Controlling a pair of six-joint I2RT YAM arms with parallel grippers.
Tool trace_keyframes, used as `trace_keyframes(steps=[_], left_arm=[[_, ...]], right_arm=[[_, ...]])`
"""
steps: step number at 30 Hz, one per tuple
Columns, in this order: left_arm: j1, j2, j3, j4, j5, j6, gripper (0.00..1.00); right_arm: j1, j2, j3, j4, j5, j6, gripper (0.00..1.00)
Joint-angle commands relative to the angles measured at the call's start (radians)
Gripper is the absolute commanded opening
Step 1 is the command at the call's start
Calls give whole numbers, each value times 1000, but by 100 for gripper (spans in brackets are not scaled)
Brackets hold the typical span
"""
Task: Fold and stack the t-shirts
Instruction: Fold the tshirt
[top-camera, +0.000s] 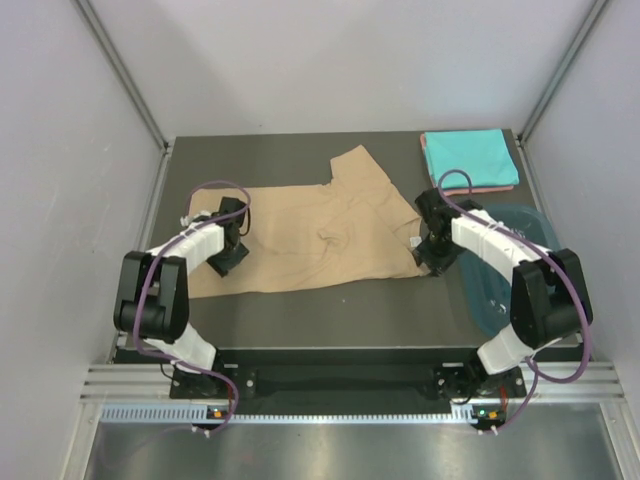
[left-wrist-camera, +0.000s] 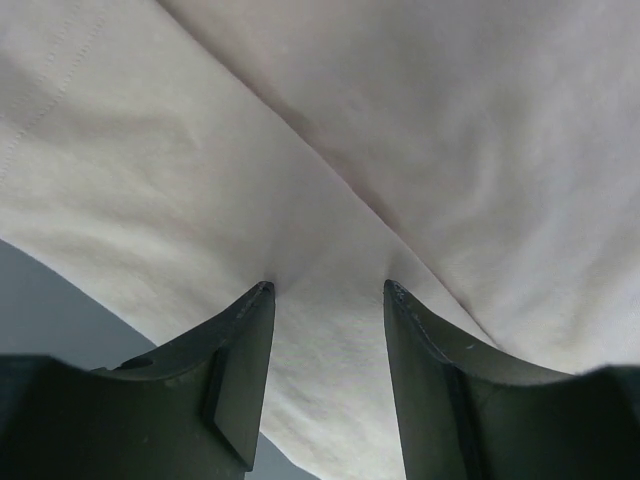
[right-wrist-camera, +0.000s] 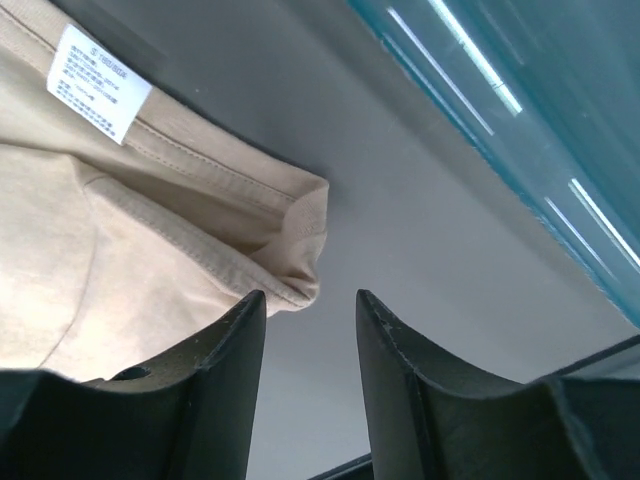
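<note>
Tan shirt (top-camera: 310, 238) awaits its fold; left tool (left-wrist-camera: 327, 288) and right tool (right-wrist-camera: 310, 295) stand half open at its ends, holding nothing. The next move probably calls for pinching the cloth.

Overhead plus wrist close-ups; common shirt (top-camera: 320, 238)

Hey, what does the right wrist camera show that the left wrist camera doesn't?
Only the right wrist view shows the white printed label on the tan cloth t-shirt, the shirt's hemmed corner, and the translucent teal plastic tub across a strip of bare table. Only the left wrist view shows a long diagonal crease in the cloth, which nearly fills the picture. Both show the tan shirt, some dark grey table and open fingers: the right gripper at the corner, the left gripper on the cloth.
</note>
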Motion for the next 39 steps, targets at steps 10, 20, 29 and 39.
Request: trace_keyframes(steps=[10, 20, 29, 39], left_arm=[[14, 72, 3, -44, -118, -58, 51], [13, 103, 32, -70, -175, -53, 50], [13, 132, 50, -82, -200, -58, 50], [14, 178, 69, -101, -244, -52, 50]], right_arm=[[31, 5, -60, 108, 55, 45, 41], [31, 42, -69, 128, 83, 63, 28], [31, 53, -90, 155, 66, 68, 0], [33, 21, -96, 39, 191, 45, 0]])
